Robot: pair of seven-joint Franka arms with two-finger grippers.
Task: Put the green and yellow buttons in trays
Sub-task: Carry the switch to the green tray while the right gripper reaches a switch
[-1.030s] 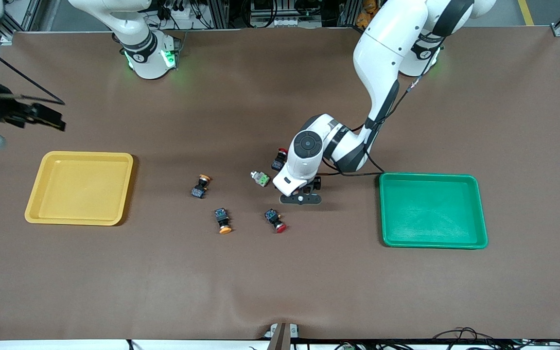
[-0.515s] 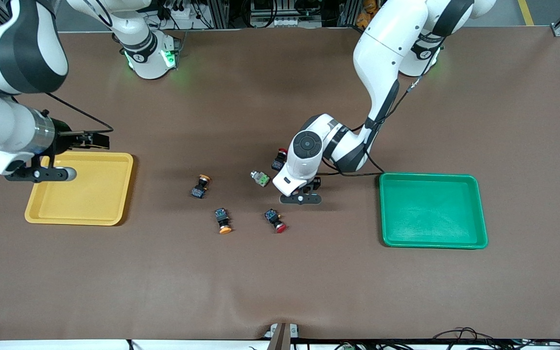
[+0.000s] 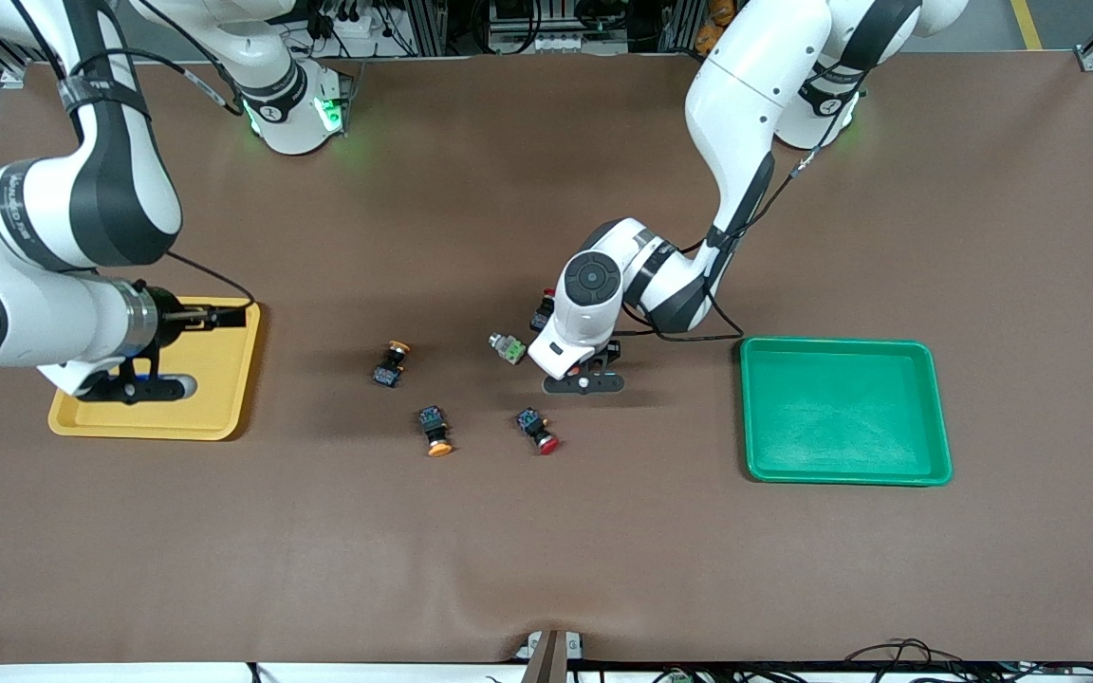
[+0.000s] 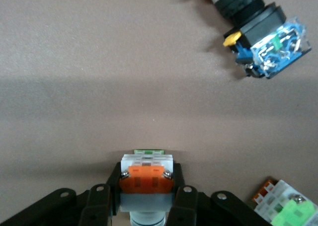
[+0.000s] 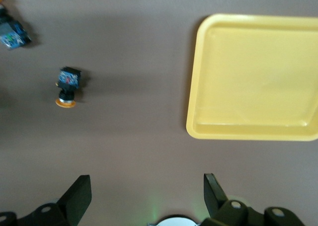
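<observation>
Labels first: nothing readable on any of the switches or trays, so no brand to report. Left gripper (image 3: 583, 382) is down at the table in the middle of the button cluster, and in the left wrist view its fingers (image 4: 181, 196) are clamped on the orange-faced whitish button (image 4: 146, 180), one finger on each side of the block. Green-faced whitish button (image 3: 509, 349) lies on the table just beside that gripper, toward the right arm's end. One red-capped switch (image 3: 541, 311) sits close by the gripper too, farther from the front camera and partly hidden by the arm; another red-capped switch (image 3: 537, 431) is nearer the camera than the gripper. Two orange-yellow capped buttons are further toward the right arm's end from the gripper: one (image 3: 392, 363) about level with it, the other (image 3: 435, 430) nearer the camera. Green tray (image 3: 841, 411) lies well apart from the left gripper toward the left arm's end of the table. Yellow tray (image 3: 218, 368) is at the right arm's end, and the right gripper (image 3: 134, 388) hangs over it with its fingers (image 5: 79, 196) spread wide and holding nothing.
</observation>
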